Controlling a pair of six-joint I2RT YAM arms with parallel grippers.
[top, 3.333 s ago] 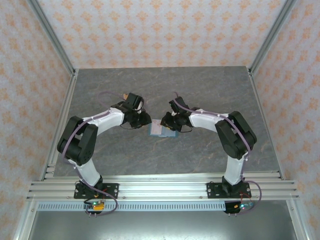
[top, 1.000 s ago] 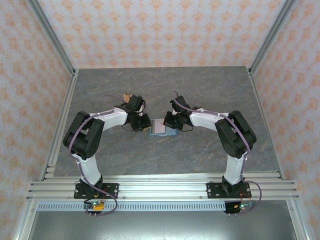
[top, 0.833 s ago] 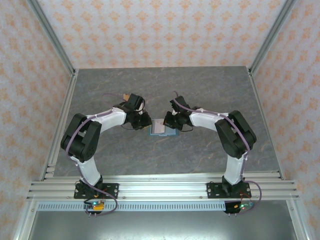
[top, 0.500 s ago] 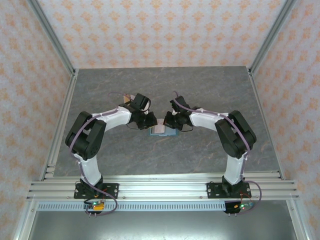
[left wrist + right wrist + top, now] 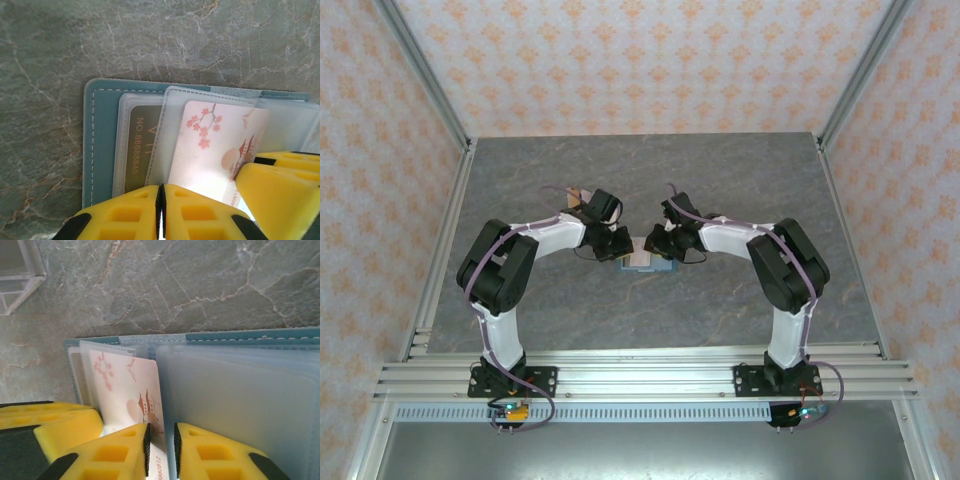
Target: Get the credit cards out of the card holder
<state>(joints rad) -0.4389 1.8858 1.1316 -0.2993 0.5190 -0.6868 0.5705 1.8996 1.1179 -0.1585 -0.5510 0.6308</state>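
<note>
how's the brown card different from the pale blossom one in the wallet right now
Look: the brown card is dark olive-brown with gold lettering; the pale card is pinkish-white with blossoms and a pagoda.
Pose: the brown card sits fully inside its clear sleeve, dulled by the plastic; the pale card looks partly pulled out, its lower end between the fingers of the right gripper.
Shared: both are small thin cards in the teal card holder.

Compared with the earlier top views, the left arm (image 5: 545,233) is swung inward and its elbow is drawn nearer the centre. The left gripper (image 5: 617,244) is brought right up to the wallet (image 5: 661,266), and less of the pale card (image 5: 640,258) is left uncovered.
</note>
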